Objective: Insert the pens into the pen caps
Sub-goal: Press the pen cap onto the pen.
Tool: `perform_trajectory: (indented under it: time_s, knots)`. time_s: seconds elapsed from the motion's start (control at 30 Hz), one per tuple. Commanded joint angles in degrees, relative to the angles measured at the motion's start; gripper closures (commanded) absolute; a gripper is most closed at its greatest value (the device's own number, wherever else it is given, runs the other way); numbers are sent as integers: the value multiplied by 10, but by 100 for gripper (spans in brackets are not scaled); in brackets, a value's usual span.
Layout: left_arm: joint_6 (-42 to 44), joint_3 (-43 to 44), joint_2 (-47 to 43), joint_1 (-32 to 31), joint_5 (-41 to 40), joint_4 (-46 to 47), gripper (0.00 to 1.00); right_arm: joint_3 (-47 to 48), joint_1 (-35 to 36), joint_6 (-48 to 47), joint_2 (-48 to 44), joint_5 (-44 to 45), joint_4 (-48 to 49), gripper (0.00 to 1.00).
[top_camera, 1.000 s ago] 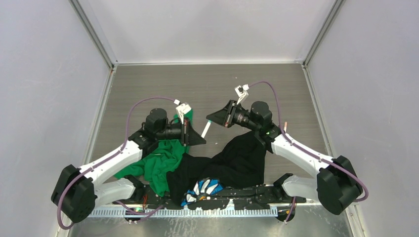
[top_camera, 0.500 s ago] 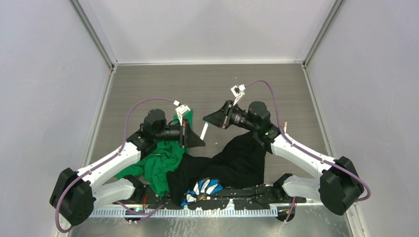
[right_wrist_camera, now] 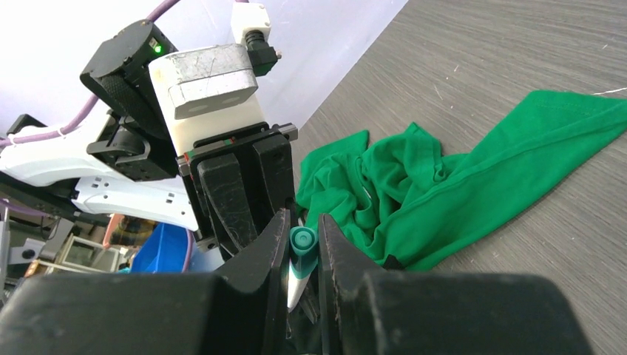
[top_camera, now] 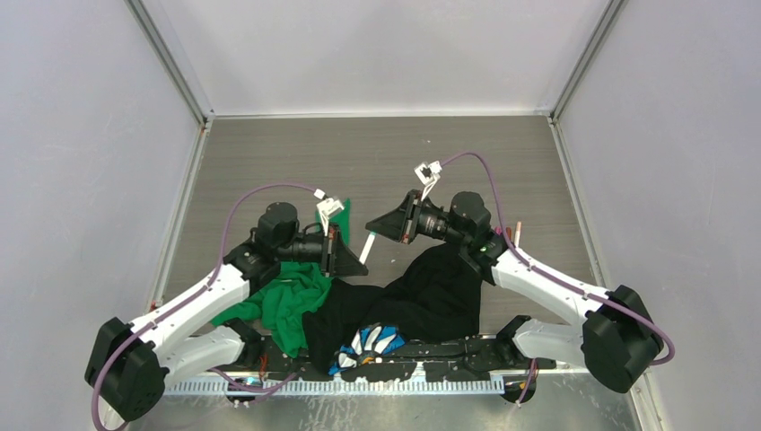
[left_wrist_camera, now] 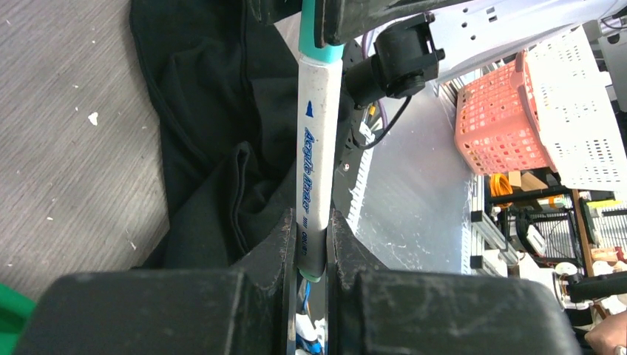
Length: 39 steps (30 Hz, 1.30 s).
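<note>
Near the middle of the table (top_camera: 377, 153), 2 robot arms meet tip to tip, with 1 pen (left_wrist_camera: 316, 148) stretched between them, lifted off the surface.

The left gripper (left_wrist_camera: 310, 244) is pressed together on the lower end of the pen's white barrel. The right gripper (right_wrist_camera: 302, 229) pinches a teal cap (right_wrist_camera: 303, 238) at the pen's other end. From the left wrist, the cap's teal edge meets the white barrel with no gap showing, so the pen looks to be inside the cap already. Whether it is pushed fully home I cannot tell. A last squeeze along the pen's length, and then setting it down, may be all that is left for this 1.

As for the others, I can pick out only the ends of more pens, just beyond the right forearm. A green cloth (top_camera: 287, 301) and a black cloth (top_camera: 431, 296) lie heaped between the arms and their bases, and they could be hiding some. So I judge the task to be part way along, with at most 1 pairing made or nearly made.

Room to move is good. Walls (top_camera: 108, 135) close off 3 sides, but all stand well apart from both grippers. The far half of the table lies open behind the meeting point. The tight side is the near 1: the cloths sit just below and beside the pen, and a low sweep could snag them.
</note>
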Motion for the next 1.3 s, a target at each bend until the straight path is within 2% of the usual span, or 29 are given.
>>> perform_trajectory:
  time_s: [0.0,0.2,0.33,0.47,0.7,0.8,0.87,1.0,1.27]
  knots:
    - [-2,62,-38,31,-134,233,100,-49,89,-20,19,-246,-194,99]
    - [-15,56,-33,34,-159,279,100,-54,99,5,19,-213,-177,99]
    - [-20,57,-23,35,-159,295,100,-78,110,63,29,-211,-104,99]
    - [-20,61,-21,41,-158,300,100,-73,120,56,36,-219,-119,99]
    - [-104,56,5,90,-118,387,100,-77,135,18,28,-247,-158,99]
    - [-99,61,2,92,-117,380,100,-82,135,11,30,-260,-176,99]
    - [-82,68,-2,92,-117,359,100,-93,135,40,37,-272,-136,99]
    - [-32,80,-9,90,-125,311,100,-87,140,54,58,-279,-142,99]
    - [16,101,-18,91,-146,258,100,-67,166,44,76,-308,-192,99]
